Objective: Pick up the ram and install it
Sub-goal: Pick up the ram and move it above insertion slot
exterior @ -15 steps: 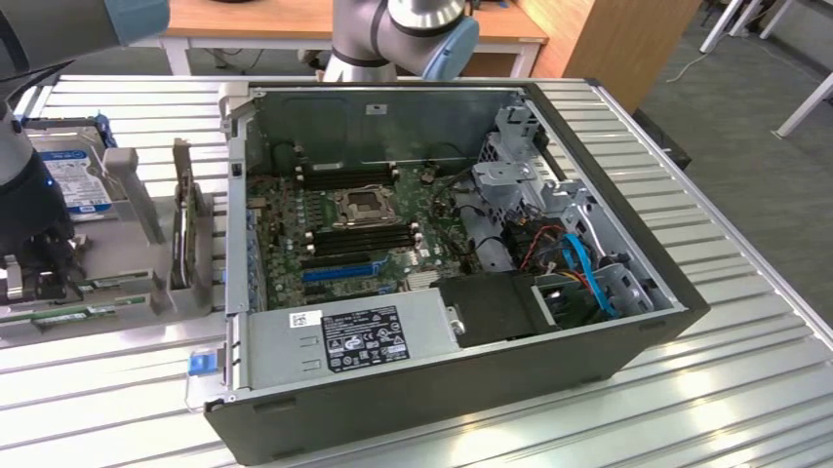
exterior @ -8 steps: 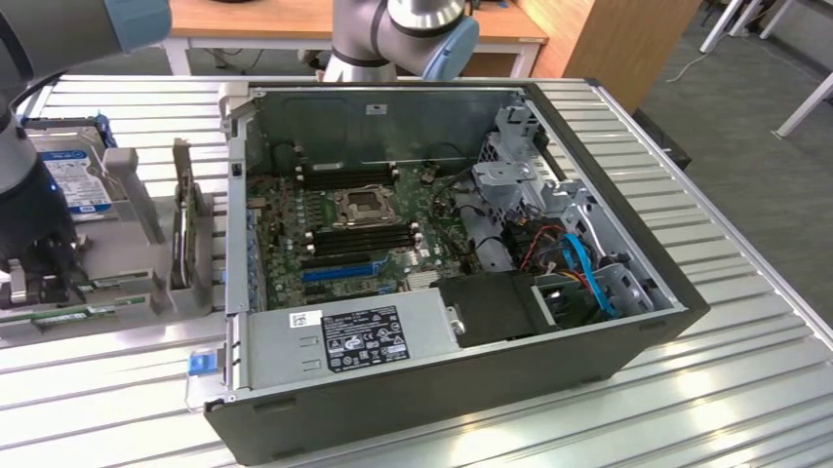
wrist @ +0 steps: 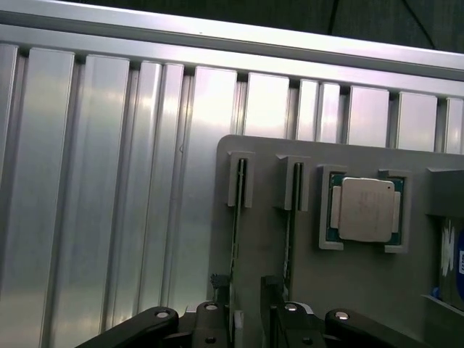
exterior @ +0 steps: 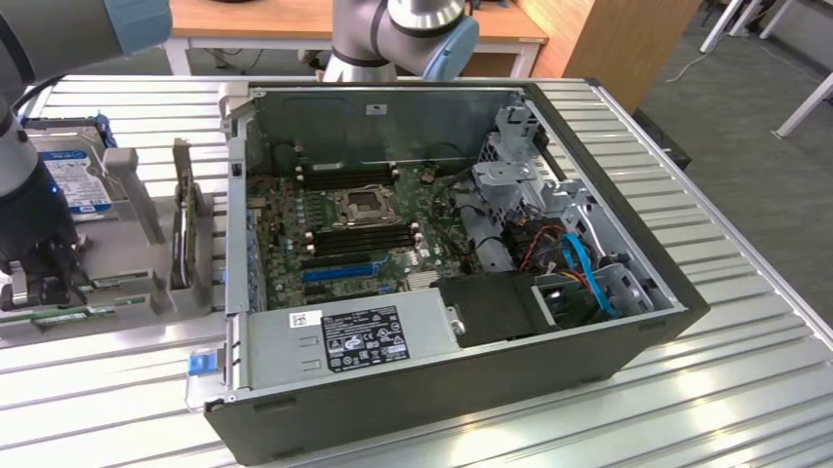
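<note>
Two green ram sticks stand on edge in slots of a grey holder (wrist: 348, 290); one ram (wrist: 235, 239) runs between my fingertips, the other (wrist: 290, 232) lies just beside them. My gripper (wrist: 243, 301) is open, its dark fingers (wrist: 216, 293) on either side of the first stick with a gap to it. In the exterior view the gripper (exterior: 46, 283) hangs low over the holder at the exterior view's left, above the green ram (exterior: 111, 284). The open computer case (exterior: 625, 253) shows its motherboard (exterior: 351, 224) with black memory slots (exterior: 365, 239).
A processor chip (wrist: 366, 210) sits in the holder next to the sticks. A hard drive (exterior: 72, 175) and an upright expansion card (exterior: 189, 229) stand between the gripper and the case. The power supply (exterior: 358, 336) and cables (exterior: 586, 268) fill the case's near side.
</note>
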Motion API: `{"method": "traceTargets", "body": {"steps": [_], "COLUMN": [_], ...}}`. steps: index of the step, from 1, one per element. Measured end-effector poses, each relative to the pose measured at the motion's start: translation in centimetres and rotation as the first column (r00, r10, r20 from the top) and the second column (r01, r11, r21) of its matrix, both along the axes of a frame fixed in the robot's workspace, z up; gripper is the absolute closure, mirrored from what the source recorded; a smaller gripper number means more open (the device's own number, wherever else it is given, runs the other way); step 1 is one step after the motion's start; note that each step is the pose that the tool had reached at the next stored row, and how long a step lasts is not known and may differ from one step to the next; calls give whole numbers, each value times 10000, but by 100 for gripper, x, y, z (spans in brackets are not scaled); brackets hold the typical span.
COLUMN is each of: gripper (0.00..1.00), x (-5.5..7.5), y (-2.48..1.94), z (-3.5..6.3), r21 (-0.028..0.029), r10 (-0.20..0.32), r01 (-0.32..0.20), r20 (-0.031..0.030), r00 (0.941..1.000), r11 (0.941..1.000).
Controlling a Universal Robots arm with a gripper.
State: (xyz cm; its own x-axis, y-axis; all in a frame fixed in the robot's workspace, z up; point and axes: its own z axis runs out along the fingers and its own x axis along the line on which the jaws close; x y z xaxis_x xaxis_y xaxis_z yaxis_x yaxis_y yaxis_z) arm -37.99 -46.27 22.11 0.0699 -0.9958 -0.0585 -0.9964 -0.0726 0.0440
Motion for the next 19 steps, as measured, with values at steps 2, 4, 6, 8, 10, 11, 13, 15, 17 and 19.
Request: {"method": "traceTargets", "body": {"steps": [2,4,6,8,10,11,13,15,17,19], "gripper": [69,69,69,69,69,69,69,69,69,69], "x": [-1,-1,-1,-1,-1,-2,-1,-1,-1,-1], "y": [-21,-43,-66,-84,-86,-86,-87,-88,-87,-87], "z": [2,2,1,1,2,2,2,-8,-24,-45], "r21": [-2,-2,-1,-1,-1,-2,-1,1,0,0], "r10": [-2,-1,-1,-2,-3,-4,-2,-2,-2,-1], "r01": [2,1,1,2,3,4,2,2,2,1], "r20": [-2,-2,-1,-2,-2,-2,-2,0,-2,-2], "r00": [10000,10000,10000,10000,10000,10000,10000,10000,10000,10000], "r11": [10000,10000,10000,10000,10000,10000,10000,10000,10000,10000]}}
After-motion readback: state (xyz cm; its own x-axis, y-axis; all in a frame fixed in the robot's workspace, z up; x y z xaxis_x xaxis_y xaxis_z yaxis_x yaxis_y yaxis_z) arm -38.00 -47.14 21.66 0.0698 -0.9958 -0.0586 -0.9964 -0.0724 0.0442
